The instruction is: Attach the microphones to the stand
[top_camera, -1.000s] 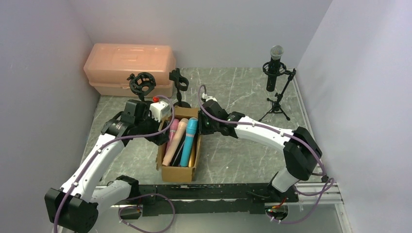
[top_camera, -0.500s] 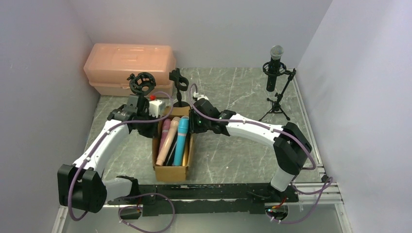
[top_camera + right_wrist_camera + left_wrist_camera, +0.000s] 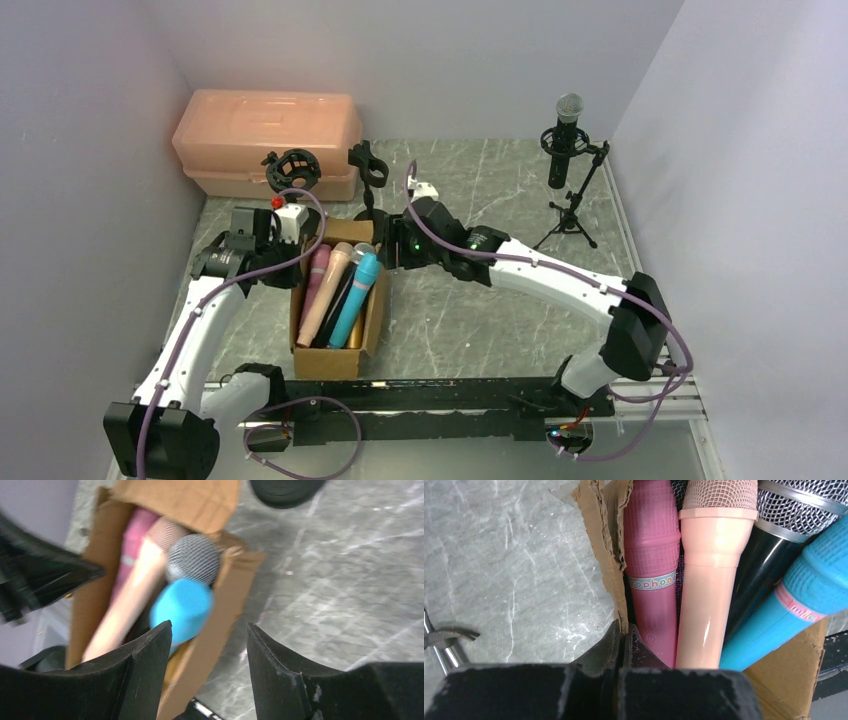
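Fingers of the left gripper (image 3: 621, 639) pinch the cardboard box (image 3: 596, 535) wall. The right gripper (image 3: 207, 647) gapes open near the box, in a blurry view. Pink microphone (image 3: 651, 555), peach microphone (image 3: 706, 590) and teal microphone (image 3: 809, 590) lie inside, their bottoms hidden.

A peach plastic case (image 3: 266, 140) sits at the far left of the grey marble table (image 3: 480, 320); an open cardboard box (image 3: 325, 363) lies askew in front of it
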You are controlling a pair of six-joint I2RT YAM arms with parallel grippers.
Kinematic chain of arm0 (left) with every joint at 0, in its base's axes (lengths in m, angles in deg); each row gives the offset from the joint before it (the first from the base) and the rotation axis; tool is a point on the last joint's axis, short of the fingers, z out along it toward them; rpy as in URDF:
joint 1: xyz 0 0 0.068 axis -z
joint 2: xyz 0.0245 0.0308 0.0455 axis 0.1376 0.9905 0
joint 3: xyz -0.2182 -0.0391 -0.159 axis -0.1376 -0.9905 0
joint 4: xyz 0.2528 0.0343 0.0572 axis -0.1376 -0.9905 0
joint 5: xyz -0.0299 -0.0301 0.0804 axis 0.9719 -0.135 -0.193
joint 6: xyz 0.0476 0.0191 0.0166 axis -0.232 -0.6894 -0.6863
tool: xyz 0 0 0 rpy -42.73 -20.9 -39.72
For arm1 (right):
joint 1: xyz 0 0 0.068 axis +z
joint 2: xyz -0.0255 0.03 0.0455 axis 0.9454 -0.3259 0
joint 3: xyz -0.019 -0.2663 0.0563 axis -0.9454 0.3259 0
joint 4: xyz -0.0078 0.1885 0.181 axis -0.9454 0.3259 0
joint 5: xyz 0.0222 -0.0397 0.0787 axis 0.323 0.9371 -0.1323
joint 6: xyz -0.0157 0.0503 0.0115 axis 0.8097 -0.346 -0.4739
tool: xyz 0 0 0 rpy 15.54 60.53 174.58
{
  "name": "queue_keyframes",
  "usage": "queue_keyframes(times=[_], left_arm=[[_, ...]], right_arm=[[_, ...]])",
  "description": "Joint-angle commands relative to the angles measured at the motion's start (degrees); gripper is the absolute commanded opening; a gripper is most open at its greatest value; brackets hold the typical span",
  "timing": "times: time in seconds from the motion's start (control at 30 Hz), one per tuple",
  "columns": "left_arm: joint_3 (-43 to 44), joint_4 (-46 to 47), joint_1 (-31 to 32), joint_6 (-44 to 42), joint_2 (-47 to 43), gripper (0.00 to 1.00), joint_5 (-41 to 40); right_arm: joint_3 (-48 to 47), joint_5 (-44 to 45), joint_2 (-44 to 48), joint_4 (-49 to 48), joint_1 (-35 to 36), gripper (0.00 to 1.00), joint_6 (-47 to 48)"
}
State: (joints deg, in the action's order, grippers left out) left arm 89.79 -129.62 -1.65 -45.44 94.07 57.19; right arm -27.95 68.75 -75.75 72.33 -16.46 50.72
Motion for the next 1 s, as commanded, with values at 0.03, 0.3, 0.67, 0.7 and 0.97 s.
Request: queue_keyframes(times=[0.03, 0.3, 0.67, 0.7, 0.97], left_arm=[[0.99, 3.46, -0.55, 3.69, -1.92, 0.0, -2.47], [1.08, 3.05, -0.6, 5.04, -3.32, 0.0, -4.14], [1.16, 3.24, -0.53, 6.91, -4.49, 0.0, -1.9], [1.17, 3.24, -0.55, 6.93, -4.62, 0.0, -1.61], [1.16, 2.87, -0.55, 6.71, -5.24, 0.0, 0.32]], right_arm=[[-4.86, -0.75, -0.36, -0.12, 6.39, 0.6, -3.57], [-9.84, -2.25, -7.36, 2.74, 9.52, 0.59, -5.83], [-15.83, -1.47, -17.16, 5.85, 9.59, 0.58, -6.37], [-16.42, -1.04, -18.08, 5.96, 9.56, 0.58, -6.38], [-21.57, 5.37, -21.13, 7.55, 11.37, 0.51, -3.98]])
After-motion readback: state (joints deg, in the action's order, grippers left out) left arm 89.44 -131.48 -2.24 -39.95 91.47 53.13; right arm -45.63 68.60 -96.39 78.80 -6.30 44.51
